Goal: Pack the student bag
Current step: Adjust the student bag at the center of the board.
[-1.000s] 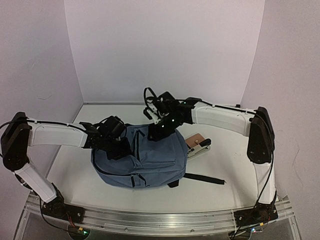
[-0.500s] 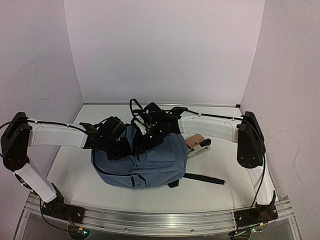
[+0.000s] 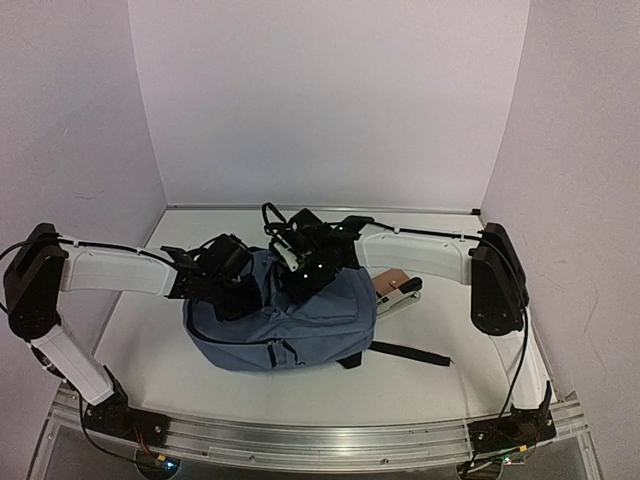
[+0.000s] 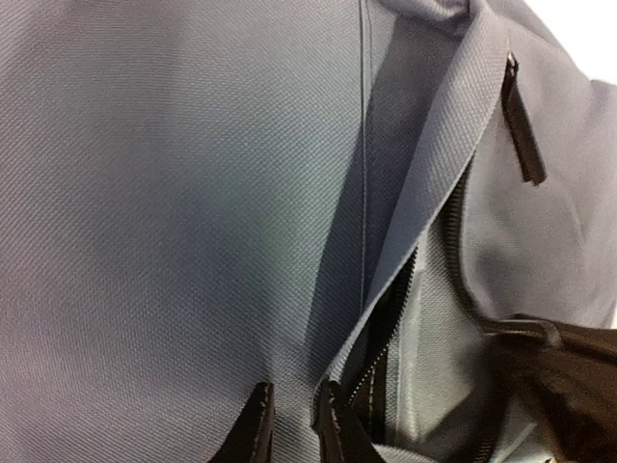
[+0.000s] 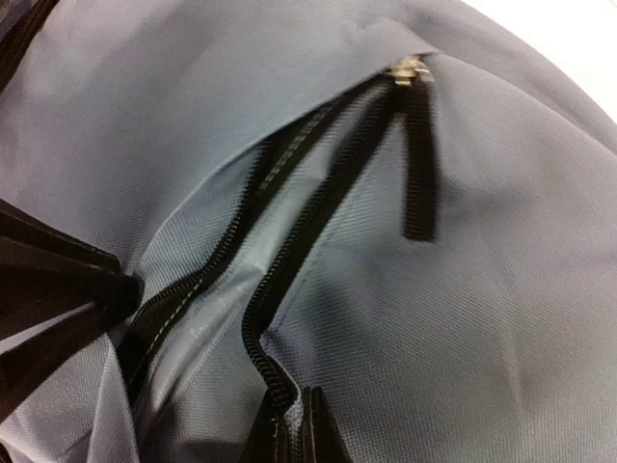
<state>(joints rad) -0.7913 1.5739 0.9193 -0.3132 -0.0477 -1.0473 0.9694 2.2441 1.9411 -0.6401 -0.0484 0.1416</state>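
**Both claws on the backpack's open top**

Backpack (image 3: 290, 325): slate-blue, lying around the middle of the table (image 3: 460, 390), a little toward the left edge, its domed top pointing to the left edge. Front pocket faces up. One black strap (image 3: 410, 354) trails out flat toward the right edge.

Left claw (image 4: 294, 424): at the far-left part of the backpack's top. Jaws narrow, closing on a fold of blue fabric, right beside the open zipper (the dark gap of the opening runs up just to the right of the fingers). A black zipper pull (image 4: 522, 125) hangs on the far flap.

Right claw (image 5: 286, 420): at the far side of the top, just beside the left claw. Jaws closed tight on the toothed edge of the zipper (image 5: 318, 217), which gapes open above the fingertips. The same black pull (image 5: 417, 174) hangs from the slider at the far end of the track.

Beside the backpack, toward the right edge: a brown book (image 3: 392, 277) and a pale object with a black end (image 3: 402, 296), lying against each other and just beside the bag. What the pale object is cannot be told.
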